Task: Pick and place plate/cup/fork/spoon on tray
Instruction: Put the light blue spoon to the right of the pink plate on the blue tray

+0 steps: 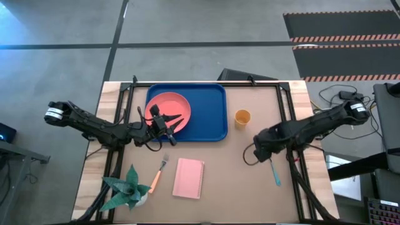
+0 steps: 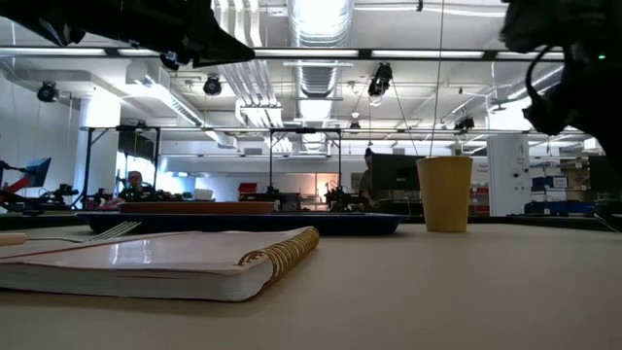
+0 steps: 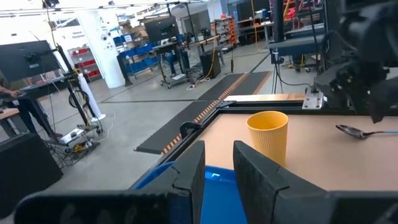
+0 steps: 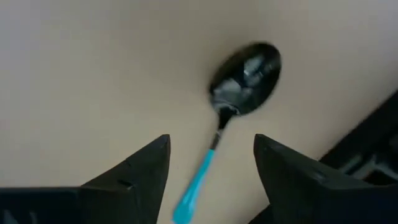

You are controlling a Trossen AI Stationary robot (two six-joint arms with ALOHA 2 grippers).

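Observation:
The coral plate lies in the left half of the blue tray; the low view shows it too. My left gripper hovers over the plate's near rim, open and empty. The orange-yellow cup stands on the table right of the tray. The blue-handled spoon lies flat at the right. My right gripper is above its bowl end, open, its fingers standing on either side of the handle without touching. The orange-handled fork lies flat near the front left.
A pink notebook lies near the front edge, right of the fork. A green potted plant stands at the front left corner. Bare table lies between the cup and the spoon and in front of the tray.

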